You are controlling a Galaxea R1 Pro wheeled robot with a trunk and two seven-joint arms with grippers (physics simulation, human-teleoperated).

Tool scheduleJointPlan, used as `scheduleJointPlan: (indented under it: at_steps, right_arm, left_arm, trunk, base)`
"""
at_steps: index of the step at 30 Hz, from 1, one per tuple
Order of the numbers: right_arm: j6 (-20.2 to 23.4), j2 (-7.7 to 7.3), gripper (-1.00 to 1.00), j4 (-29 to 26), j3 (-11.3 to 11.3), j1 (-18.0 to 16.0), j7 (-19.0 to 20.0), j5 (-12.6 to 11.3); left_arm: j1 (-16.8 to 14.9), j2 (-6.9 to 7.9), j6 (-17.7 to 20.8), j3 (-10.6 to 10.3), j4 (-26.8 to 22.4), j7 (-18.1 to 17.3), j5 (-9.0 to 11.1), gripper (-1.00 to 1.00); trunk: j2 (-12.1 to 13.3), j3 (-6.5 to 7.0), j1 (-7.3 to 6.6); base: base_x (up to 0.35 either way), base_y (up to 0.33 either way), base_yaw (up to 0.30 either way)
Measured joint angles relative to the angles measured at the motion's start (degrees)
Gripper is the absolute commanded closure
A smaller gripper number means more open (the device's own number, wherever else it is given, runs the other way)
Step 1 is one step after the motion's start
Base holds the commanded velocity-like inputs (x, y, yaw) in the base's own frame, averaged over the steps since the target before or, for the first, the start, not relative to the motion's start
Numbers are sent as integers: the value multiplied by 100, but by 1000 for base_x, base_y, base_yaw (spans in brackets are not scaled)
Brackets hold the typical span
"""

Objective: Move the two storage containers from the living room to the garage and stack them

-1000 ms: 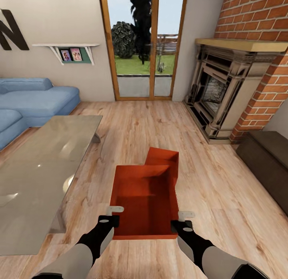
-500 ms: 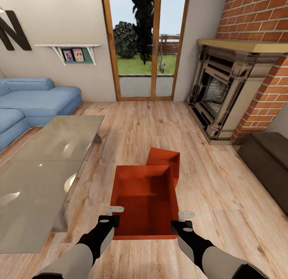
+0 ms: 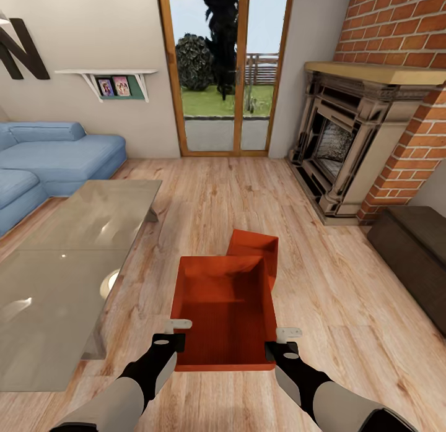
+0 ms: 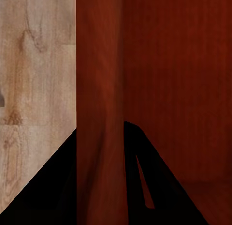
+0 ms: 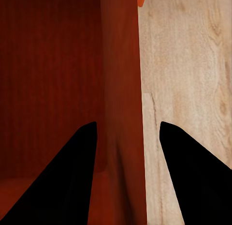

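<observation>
I am in the living room, over its light wood-plank floor (image 3: pixel 347 296). An orange-red storage container (image 3: pixel 223 308) is held in front of me by its left wall only. My left gripper (image 3: pixel 175 342) is shut on its left wall (image 4: pixel 99 104), one finger on each side. My right gripper (image 3: pixel 273 347) is open around its right wall (image 5: pixel 123 89). The second storage container (image 3: pixel 257 249) sits turned askew on the floor just behind the held one, partly hidden by it. The garage is out of view.
A glass table (image 3: pixel 68 259) stands close on the left with a blue sofa (image 3: pixel 56 159) behind it. A brick fireplace (image 3: pixel 347 153) and a dark low cabinet (image 3: pixel 415 252) line the right. A glazed door (image 3: pixel 226 73) is straight ahead.
The whole picture has shifted slightly to the right, so the camera has moved. The container and both grippers hold the same place in the view.
</observation>
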Motion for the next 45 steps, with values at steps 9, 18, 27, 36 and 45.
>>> scheduleJointPlan:
  at_steps: [9,18,27,36,45]
  right_arm:
    - [0,0,100,-1,-1,0,0,6]
    - [0,0,100,-2,-6,0,0,12]
    - [0,0,100,-2,-12,-1,2,24]
    - [0,0,100,-4,-19,-1,1,38]
    - [0,0,100,-4,-22,-1,1,42]
  left_arm:
    - [2,0,-6,0,1,1,4,100]
    - [1,0,-8,-2,2,1,6,100]
    - [3,1,-13,-4,1,3,11,100]
    - [4,1,-22,-5,4,4,17,100]
    - [3,1,-22,-6,4,4,18,100]
  trunk:
    - [361,162,-198]
    - [723,324,-396]
    - [1085,486,-594]
    - [1446,648,-792]
    - [1808,810,-990]
  base:
    - [0,0,0]
    - [0,0,0]
    - [0,0,141]
    - [0,0,267]
    - [0,0,269]
